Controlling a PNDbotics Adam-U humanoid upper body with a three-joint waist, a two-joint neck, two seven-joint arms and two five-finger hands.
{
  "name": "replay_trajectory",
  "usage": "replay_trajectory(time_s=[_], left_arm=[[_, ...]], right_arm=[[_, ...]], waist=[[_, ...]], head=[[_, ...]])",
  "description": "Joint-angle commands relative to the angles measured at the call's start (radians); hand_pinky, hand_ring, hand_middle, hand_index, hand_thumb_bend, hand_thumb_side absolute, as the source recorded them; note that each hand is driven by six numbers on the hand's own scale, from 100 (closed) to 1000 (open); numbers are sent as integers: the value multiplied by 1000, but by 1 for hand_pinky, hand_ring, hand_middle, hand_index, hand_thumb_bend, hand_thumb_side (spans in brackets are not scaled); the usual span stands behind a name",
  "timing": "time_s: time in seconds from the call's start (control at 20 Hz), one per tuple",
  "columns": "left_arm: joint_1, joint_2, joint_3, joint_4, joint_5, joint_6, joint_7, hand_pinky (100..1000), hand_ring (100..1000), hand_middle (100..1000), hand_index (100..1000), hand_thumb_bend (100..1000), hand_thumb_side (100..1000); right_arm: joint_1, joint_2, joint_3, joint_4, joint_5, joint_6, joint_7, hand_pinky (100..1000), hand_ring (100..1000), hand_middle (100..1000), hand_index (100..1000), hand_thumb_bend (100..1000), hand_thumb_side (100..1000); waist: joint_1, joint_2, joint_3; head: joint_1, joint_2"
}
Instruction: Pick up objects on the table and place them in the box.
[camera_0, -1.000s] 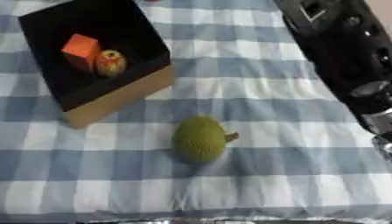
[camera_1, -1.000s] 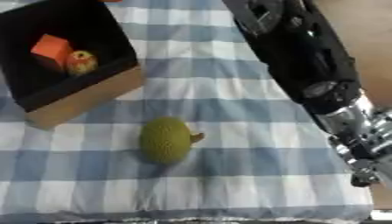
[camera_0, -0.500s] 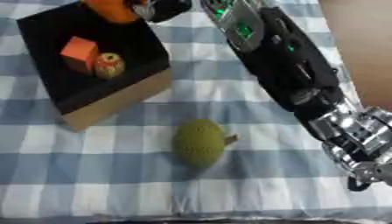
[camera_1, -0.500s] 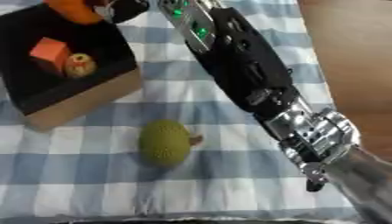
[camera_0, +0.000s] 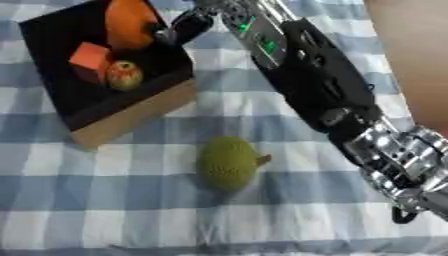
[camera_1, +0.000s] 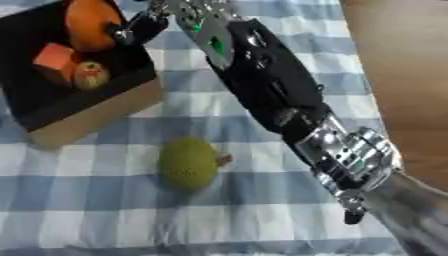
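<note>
**We Put the Orange in the Box**

Our right hand was up at 11 o'clock, over the box. Its fingers were letting go of the orange. The orange sat low inside the box, next to a red block and a small apple. A bumpy green fruit waited on the checked table, near the middle, at 5 o'clock from the box.

We thought the best way was to lower the orange until it rested, then let the fingers go slowly, so it would not roll onto the apple. We could not see our left hand.
</note>
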Motion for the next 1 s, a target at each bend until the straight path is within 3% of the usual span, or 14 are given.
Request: replay_trajectory(time_s=[0.05,0.1,0.3,0.55,0.75,1.0], left_arm=[[-14,10,0,-17,5,0,-2,748,877,741,795,555,620],[-13,10,0,-17,5,1,-2,748,876,741,795,556,620],[-13,13,4,-17,1,-1,2,749,875,740,795,557,617],[0,28,15,-17,-10,1,16,749,875,740,795,557,616],[11,41,33,-17,-25,3,39,749,875,740,794,563,611],[25,49,54,-17,-42,9,80,750,878,742,794,566,610]], right_arm=[[-20,-10,-18,-26,28,-33,36,946,1000,821,978,176,149],[-19,-11,-22,-33,26,-33,34,942,999,811,968,155,100],[-15,-42,-38,-98,-34,1,4,927,985,791,956,127,100],[31,-198,-35,-292,-180,64,13,912,969,784,948,134,100],[133,-358,-22,-492,-282,99,58,904,962,792,948,173,100],[311,-500,-31,-738,-315,140,98,902,958,800,945,200,100]], waist=[[-7,-19,0],[-8,-19,-1],[-10,-21,-7],[-17,-30,-30],[-20,-33,-47],[-17,-33,-62]], head=[[-1,-12],[0,-13],[9,-8],[46,5],[69,12],[87,14]])
